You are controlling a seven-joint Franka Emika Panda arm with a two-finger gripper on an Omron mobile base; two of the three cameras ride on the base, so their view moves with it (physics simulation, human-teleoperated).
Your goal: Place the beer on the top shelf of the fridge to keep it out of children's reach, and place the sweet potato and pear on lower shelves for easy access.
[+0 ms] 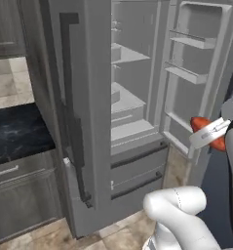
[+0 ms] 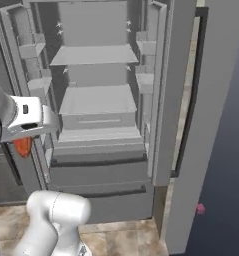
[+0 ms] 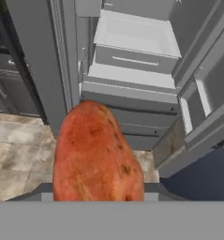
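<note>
The fridge stands with its doors swung wide, its pale interior showing in both base views. Inside, the top shelf sits as a flat grey-white panel, with the lower shelves stepped beneath it and two drawer fronts at the bottom.

The end effector hangs in front of the open fridge, just off the inner face of the door with its bins. It is clamped on the sweet potato, whose orange-red ends stick out on either side of the pale hand in the left base view. In the right base view only a small orange tip peeks out below the white wrist, at the left edge of the fridge opening. In the hand view the tuber fills the lower middle, mottled and tapered at its upper end (the fingertips themselves are hidden behind it), with the shelves and drawer fronts beyond.

The sweet potato is held in the air, outside the fridge compartment and apart from every shelf.

To the left, a dark marbled countertop sits over grey cabinet fronts, and beige tile floor runs below.
</note>
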